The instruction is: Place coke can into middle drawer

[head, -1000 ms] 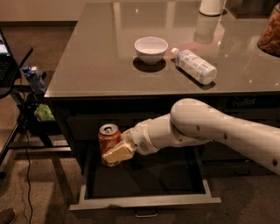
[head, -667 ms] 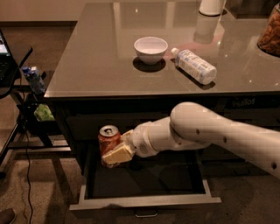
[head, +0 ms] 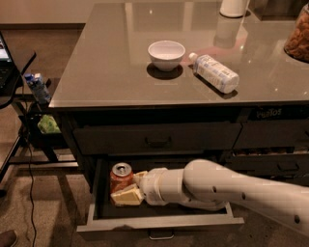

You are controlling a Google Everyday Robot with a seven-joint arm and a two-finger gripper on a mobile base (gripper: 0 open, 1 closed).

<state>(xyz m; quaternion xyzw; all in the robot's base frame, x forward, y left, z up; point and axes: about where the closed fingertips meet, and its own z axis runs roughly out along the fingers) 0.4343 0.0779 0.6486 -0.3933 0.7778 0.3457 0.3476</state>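
The orange-red coke can [head: 120,177] stands upright, low inside the open middle drawer [head: 159,223], at its left end. My gripper [head: 127,186] reaches in from the right on the white arm [head: 217,188]. Its cream fingers [head: 126,197] are closed around the can's lower body. The drawer is pulled out, showing its dark floor, pale front edge and small loop handle. I cannot tell whether the can's base touches the drawer floor.
Above is a shut dark drawer with a black bar handle [head: 157,141]. On the countertop are a white bowl [head: 166,54], a lying clear bottle [head: 215,72], a white container [head: 234,7] and a jar [head: 297,34]. Narrower drawers [head: 275,161] are at right, a side stand [head: 36,87] at left.
My gripper has lowered the coke can from in front of the top drawer down into the open middle drawer. The drawer and countertop items have not moved.
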